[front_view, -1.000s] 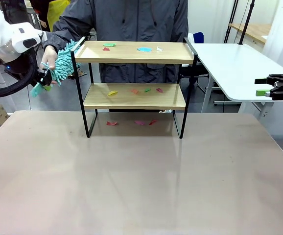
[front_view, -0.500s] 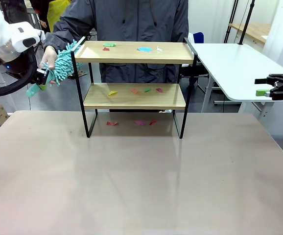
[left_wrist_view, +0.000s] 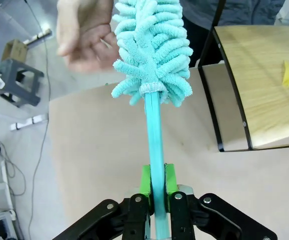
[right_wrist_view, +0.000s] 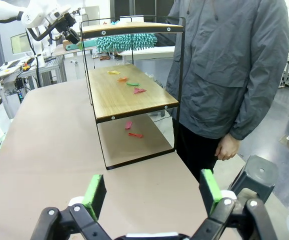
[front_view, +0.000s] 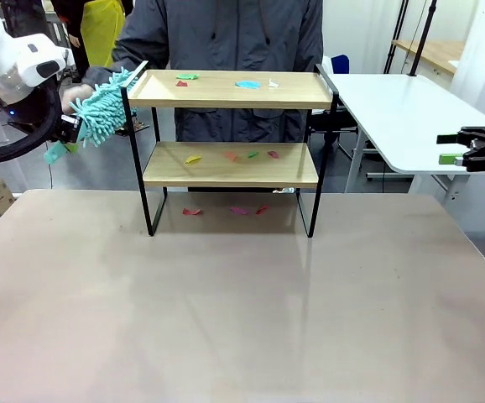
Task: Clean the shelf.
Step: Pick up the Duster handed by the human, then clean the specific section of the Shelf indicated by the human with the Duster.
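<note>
**Left Arm, Duster at the Shelf's Left End: Approach Geometry**

**End effectors.** The left gripper [left_wrist_view: 155, 180] is clamped on the turquoise handle [left_wrist_view: 153, 135] of a microfibre duster [front_view: 100, 113]. The green pads press on both sides of the stick, and the fluffy head points away from the wrist. The right gripper [front_view: 469, 151] holds nothing, with its jaws spread wide.

**Key relation.** The shelf [front_view: 217, 89] stands on the far half of the beige table [front_view: 242, 319], its long axis running left to right across the table. It lies to the robot's right of the duster. The head sits at top-board height, just beside the raised left side rail [front_view: 133, 74]. Whether it touches the rail cannot be told. The left arm is clearly the nearer one; the right gripper hangs well apart, beyond the shelf's right end near a white side table [front_view: 402, 109].

**Work remaining.** Coloured paper scraps [front_view: 247, 84] lie on the top board, more lie on the lower board, and a few lie on the table between the legs. As judged from this, no tier has been cleaned yet. A likely next move carries the head over the rail and along the top board – a sweep parallel to the long axis.

**Surroundings.** A person in a grey jacket stands directly behind the shelf. One hand [left_wrist_view: 82, 35] is just beside the duster head, which is a collision concern for any sweep.
</note>
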